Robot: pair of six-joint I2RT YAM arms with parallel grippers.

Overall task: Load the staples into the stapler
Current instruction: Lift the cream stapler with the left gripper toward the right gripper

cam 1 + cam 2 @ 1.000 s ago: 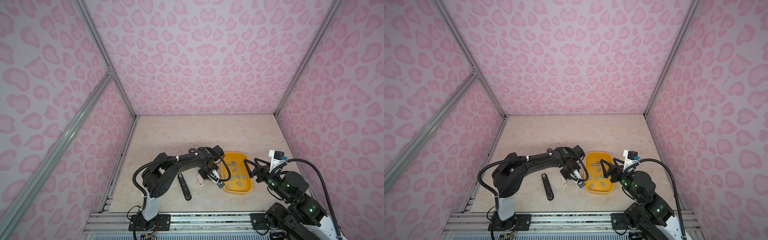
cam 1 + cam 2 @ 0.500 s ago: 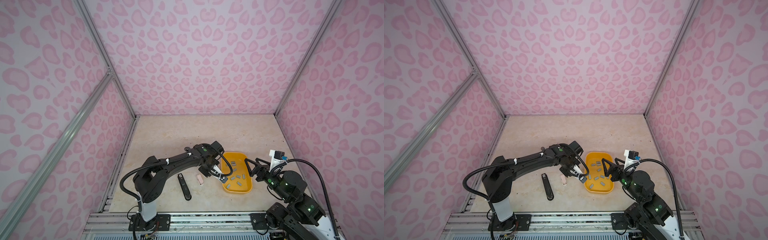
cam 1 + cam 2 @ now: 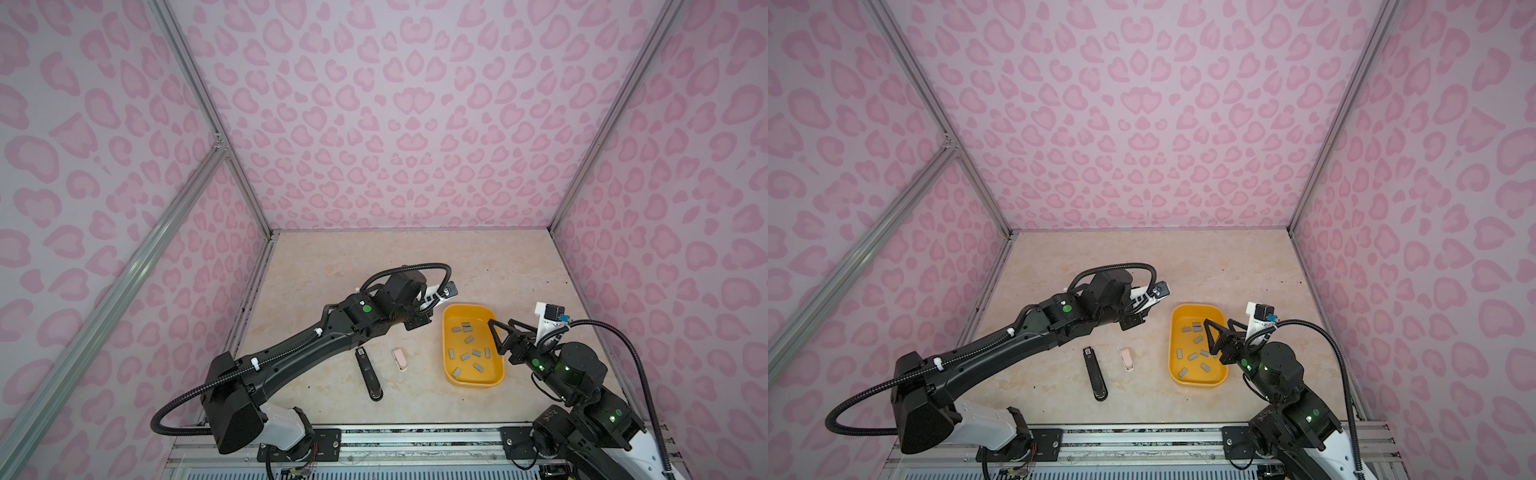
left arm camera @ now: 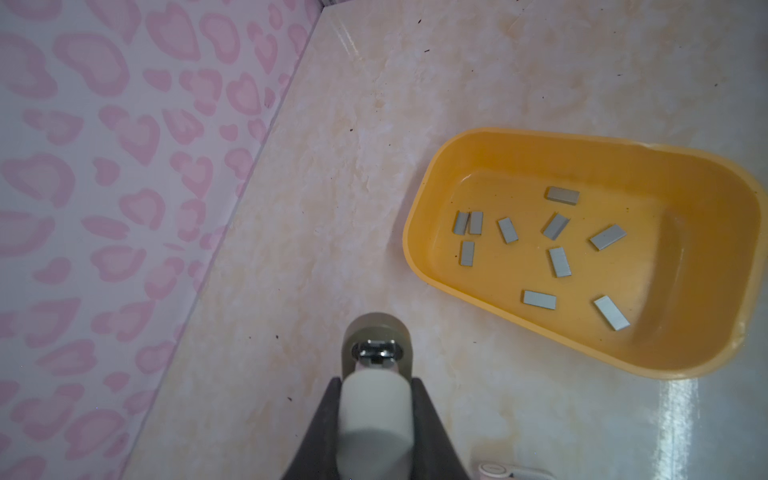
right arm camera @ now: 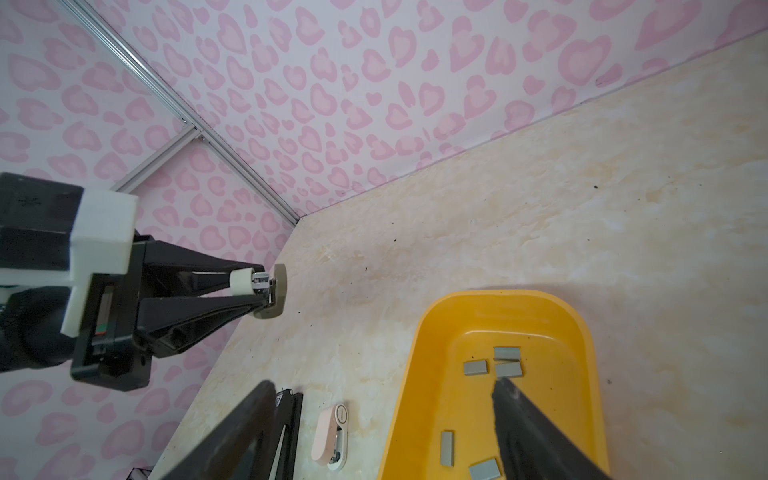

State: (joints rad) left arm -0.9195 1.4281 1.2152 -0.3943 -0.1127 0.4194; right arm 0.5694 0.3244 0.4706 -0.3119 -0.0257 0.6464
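Beige table (image 3: 374,270), pink walls (image 3: 415,124): left claw (image 4: 376,382) clamped on a grey stapler (image 4: 376,332), right claw (image 5: 382,388) spread over the rim of a yellow tray (image 3: 444,345) of staples (image 3: 464,356) at four o'clock.

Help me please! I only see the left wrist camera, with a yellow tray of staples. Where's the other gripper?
Observer: The right gripper hovers over the right edge of the yellow tray, in both top views.
Operator: Is it holding anything?
Observer: No, its jaws stand open and empty.
Operator: Any stapler I can't see?
Observer: Yes, a black stapler lies flat on the table, left of the pink stapler.
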